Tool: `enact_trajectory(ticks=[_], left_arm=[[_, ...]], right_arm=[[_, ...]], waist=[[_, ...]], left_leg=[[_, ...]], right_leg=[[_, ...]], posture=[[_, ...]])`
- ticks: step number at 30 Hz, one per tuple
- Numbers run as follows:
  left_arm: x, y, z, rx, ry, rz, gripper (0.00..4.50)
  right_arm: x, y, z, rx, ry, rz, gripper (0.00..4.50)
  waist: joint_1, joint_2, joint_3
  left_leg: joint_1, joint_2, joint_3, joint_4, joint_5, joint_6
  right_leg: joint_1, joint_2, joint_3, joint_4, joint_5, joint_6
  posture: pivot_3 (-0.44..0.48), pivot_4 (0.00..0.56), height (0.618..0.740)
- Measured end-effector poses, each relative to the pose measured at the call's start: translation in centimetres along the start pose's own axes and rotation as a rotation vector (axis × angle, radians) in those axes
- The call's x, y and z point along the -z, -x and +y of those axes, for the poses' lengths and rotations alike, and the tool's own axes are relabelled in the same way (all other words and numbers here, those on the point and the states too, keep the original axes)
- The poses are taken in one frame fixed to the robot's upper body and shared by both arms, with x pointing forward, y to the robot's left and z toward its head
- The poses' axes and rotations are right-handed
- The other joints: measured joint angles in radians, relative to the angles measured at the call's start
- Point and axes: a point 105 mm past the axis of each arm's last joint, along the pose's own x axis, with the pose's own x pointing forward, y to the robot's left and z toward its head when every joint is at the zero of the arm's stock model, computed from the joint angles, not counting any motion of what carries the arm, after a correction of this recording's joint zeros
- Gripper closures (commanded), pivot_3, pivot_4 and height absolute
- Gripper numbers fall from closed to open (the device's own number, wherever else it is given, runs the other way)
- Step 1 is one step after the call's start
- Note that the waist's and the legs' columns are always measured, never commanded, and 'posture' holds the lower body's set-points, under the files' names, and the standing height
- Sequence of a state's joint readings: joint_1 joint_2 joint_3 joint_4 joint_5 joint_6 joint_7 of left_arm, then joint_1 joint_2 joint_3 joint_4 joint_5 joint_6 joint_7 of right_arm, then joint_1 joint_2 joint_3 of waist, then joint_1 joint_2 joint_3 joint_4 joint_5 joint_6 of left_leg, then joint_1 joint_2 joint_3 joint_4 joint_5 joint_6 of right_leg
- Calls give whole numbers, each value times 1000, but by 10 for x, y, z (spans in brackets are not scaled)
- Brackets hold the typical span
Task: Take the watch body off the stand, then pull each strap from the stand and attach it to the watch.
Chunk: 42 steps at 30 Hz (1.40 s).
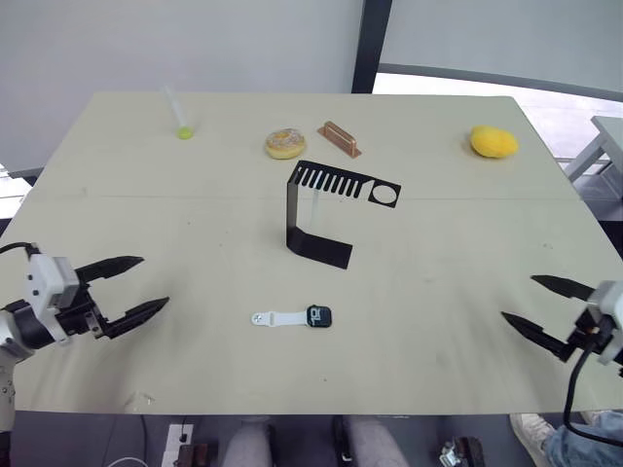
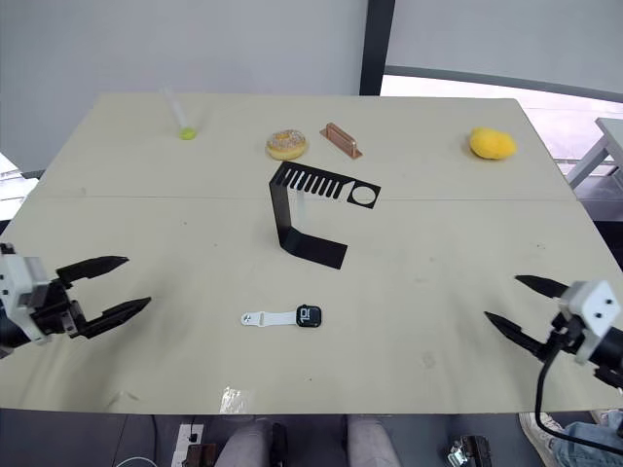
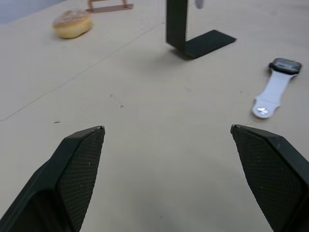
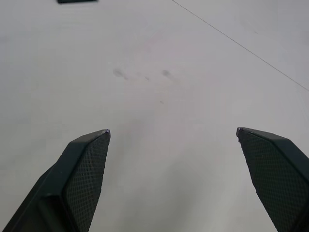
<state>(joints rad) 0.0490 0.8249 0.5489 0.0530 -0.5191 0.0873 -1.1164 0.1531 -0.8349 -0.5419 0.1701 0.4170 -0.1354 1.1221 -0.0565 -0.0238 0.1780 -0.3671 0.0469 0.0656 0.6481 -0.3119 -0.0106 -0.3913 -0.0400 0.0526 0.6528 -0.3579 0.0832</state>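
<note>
A pale table (image 1: 438,292) seen from above. Near its front edge lies the watch body (image 1: 319,315), flat on the table, with one white strap (image 1: 275,318) joined to its left side. Behind it stands the black stand (image 1: 316,209); a second strap (image 1: 316,206) hangs from its slotted top arm. Along the far side sit a doughnut (image 1: 285,143), a brown block (image 1: 340,139), a yellow fruit (image 1: 494,142) and a clear tube (image 1: 177,115). The left gripper (image 1: 131,289) and right gripper (image 1: 541,305) hover at the table's sides, fingers spread apart, holding nothing.
</note>
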Motion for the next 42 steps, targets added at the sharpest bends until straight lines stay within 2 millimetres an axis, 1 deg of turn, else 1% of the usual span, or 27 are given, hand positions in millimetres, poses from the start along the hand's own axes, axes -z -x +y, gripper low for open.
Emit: enact_trajectory(ticks=[3, 5, 6, 8, 9, 10, 12, 14, 15, 18, 20, 22, 25, 28, 31, 34, 37, 38, 40, 42], left_arm=[[0, -1, 1, -15, 8, -7, 0], [1, -3, 0, -18, 18, -17, 0], [1, -6, -2, -14, 22, -18, 0], [-3, -12, -5, -7, 28, -40, 0], [-8, -17, -8, 1, 20, -56, 0], [-13, -23, -10, 9, 13, -77, 0], [-25, -31, -15, 6, 2, -123, 0], [-34, -40, -21, -5, 12, -166, 0], [-38, -46, -27, -9, 27, -193, 0], [-54, -68, -46, 3, 55, -254, 0], [-64, -80, -56, -3, 64, -284, 0], [-72, -91, -66, -25, 88, -312, 0], [-77, -109, -86, -23, 124, -330, 0], [-76, -121, -94, -78, 132, -311, 0], [-72, -132, -99, -127, 159, -299, 0], [-77, -141, -101, -154, 137, -303, 0], [-81, -147, -103, -175, 122, -310, 0], [-81, -148, -104, -178, 118, -309, 244], [-80, -151, -105, -183, 115, -302, 794], [-79, -154, -106, -181, 129, -303, 794]], right_arm=[[0, 1, -1, 15, -9, -6, 70], [-1, -5, 3, 7, -35, -31, 70], [-2, -10, 7, -5, -51, -44, 70], [-11, -29, 13, -18, -112, -114, 70], [-19, -40, 18, -36, -144, -154, 304], [-27, -50, 23, -65, -160, -181, 597], [-47, -71, 35, -127, -186, -242, 1391], [-62, -91, 46, -173, -214, -286, 2387], [-68, -102, 53, -195, -233, -301, 2953], [-80, -133, 74, -251, -273, -329, 4445], [-89, -150, 85, -282, -271, -346, 4445], [-94, -171, 91, -281, -259, -346, 4445], [-94, -199, 106, -303, -255, -324, 4445], [-88, -221, 117, -305, -263, -295, 4445], [-88, -235, 118, -296, -260, -288, 4445], [-93, -244, 121, -309, -224, -289, 4445], [-88, -251, 129, -330, -242, -270, 4445], [-84, -253, 130, -330, -250, -256, 4486], [-84, -255, 128, -326, -251, -254, 4500], [-83, -256, 126, -321, -254, -255, 4500]], waist=[[1, 0, 0], [1, 0, 0], [1, 0, 0], [-1, 0, 0], [-2, 0, 0], [-1, 1, 0], [1, 1, 1], [1, 1, 1], [1, 1, 1], [2, 1, 1], [5, 1, 1], [4, 1, 0], [2, 1, 0], [1, 1, 0], [1, 1, 0], [1, 1, 0], [1, 1, 0], [1, 1, 0], [1, 1, 0], [1, 1, 0]], left_leg=[[0, 0, 0, 0, 0, 0], [0, 0, 0, 0, 0, 0], [0, 0, 0, 0, 0, 0], [0, 0, 0, 1, 0, 0], [0, 0, 0, 1, 0, -1], [0, 0, 0, 1, 0, -1], [0, 0, -1, 1, 0, -1], [0, 0, -1, 1, 0, -1], [-1, 0, -1, 1, 0, -1], [-1, 0, -1, 2, 0, -1], [-1, 0, -1, 3, 0, -1], [-1, -1, -1, 4, 0, -1], [-1, 0, -1, 4, 1, -2], [-1, 0, 0, 5, 3, -5], [-2, 0, 0, 6, 3, -5], [-2, 0, 0, 6, 3, -5], [-2, 0, 0, 6, 3, -6], [-2, 0, 0, 6, 3, -6], [-2, 0, 0, 6, 3, -6], [-2, 0, 0, 7, 3, -6]], right_leg=[[0, 0, 0, 0, 0, 0], [0, 0, 0, 1, 0, 0], [0, 0, 0, 1, 0, 0], [0, 0, 0, 2, 0, 0], [-1, 0, 0, 2, 0, 0], [-1, 0, 0, 3, 0, 0], [-1, 0, 0, 4, 0, 0], [-1, 0, 0, 4, 0, 0], [-1, 0, 0, 4, 0, 1], [-2, 0, 0, 5, 1, 1], [-2, 0, 0, 5, 1, 1], [-1, 0, 0, 5, 1, 2], [-2, 0, 0, 6, 1, 2], [-2, 1, 1, 6, 1, 2], [-2, 1, 1, 6, 1, 2], [-2, 2, 1, 6, 1, 2], [-2, 1, 1, 7, 1, 2], [-2, 1, 1, 7, 1, 2], [-2, 1, 1, 7, 1, 2], [-2, 1, 1, 7, 1, 2]], posture=[[0, 150, 740], [0, 150, 740], [0, 150, 740], [0, 150, 740], [0, 150, 740], [0, 150, 740], [0, 150, 740], [0, 150, 740], [0, 150, 740], [0, 150, 740], [0, 150, 740], [0, 150, 740], [0, 150, 740], [0, 150, 740], [0, 150, 740], [0, 150, 740], [0, 150, 740], [0, 150, 740], [0, 150, 740], [0, 150, 740]])
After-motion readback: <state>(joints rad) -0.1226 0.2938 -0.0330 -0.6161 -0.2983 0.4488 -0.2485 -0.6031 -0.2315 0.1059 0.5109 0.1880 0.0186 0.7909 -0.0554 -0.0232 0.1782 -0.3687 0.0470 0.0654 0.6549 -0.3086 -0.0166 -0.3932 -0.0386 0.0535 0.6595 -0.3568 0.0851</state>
